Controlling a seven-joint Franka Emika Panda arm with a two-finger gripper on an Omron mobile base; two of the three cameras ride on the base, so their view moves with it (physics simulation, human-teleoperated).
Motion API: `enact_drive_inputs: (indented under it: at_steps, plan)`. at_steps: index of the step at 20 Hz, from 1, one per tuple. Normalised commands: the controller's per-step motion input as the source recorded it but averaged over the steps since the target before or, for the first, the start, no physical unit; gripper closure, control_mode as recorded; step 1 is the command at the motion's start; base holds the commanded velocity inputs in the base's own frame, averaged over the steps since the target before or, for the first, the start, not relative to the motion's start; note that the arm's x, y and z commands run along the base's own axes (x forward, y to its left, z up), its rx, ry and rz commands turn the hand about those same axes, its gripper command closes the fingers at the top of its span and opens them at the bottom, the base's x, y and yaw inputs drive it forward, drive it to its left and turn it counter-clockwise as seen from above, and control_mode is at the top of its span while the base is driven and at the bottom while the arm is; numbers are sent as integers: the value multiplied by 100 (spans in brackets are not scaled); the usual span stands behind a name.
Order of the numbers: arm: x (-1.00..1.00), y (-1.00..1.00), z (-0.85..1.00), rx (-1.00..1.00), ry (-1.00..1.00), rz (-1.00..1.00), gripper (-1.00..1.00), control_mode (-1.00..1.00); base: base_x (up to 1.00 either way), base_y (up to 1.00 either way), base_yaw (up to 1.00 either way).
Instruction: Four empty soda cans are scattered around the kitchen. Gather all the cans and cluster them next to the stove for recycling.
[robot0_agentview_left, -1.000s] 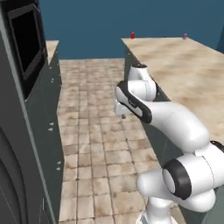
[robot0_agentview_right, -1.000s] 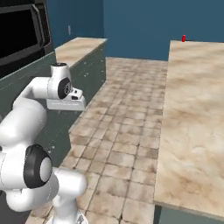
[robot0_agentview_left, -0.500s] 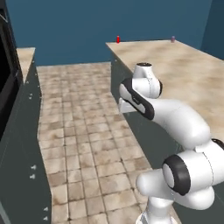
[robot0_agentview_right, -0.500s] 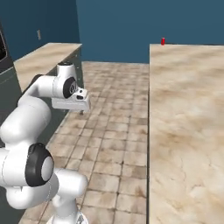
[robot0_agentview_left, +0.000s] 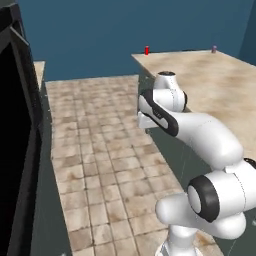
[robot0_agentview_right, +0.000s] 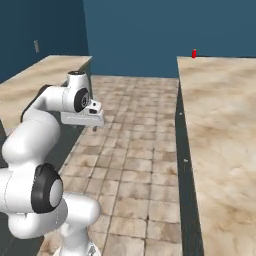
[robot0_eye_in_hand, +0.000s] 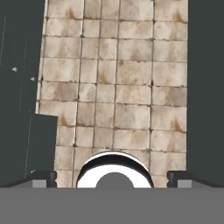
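A red soda can stands at the far corner of the long beige counter. A purple-pink soda can stands further right along the same far edge. From the other side, the red can shows at the back of that counter. My gripper hangs over the tiled aisle, pointing down, far from both cans. In the hand view the gripper is open, its fingertips wide apart with nothing between them. The stove is out of view.
A tall black-fronted appliance stands close on the left. A second beige counter runs along the left wall. Dark cabinet fronts line both sides of the tan tiled floor.
The whole picture has shifted in both base views, so the base has moved; the long counter with the cans now sits nearer. The arm keeps its pose and the gripper stays open.
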Motion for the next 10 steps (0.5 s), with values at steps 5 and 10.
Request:
enact_drive_inputs:
  at_steps: [5, 10]
  plan:
    - [0, 0, 0, 0, 0, 0, -100, 100, 100, 58, -1]
    - [0, 0, 0, 0, 0, 0, -100, 100, 100, 21, -5]
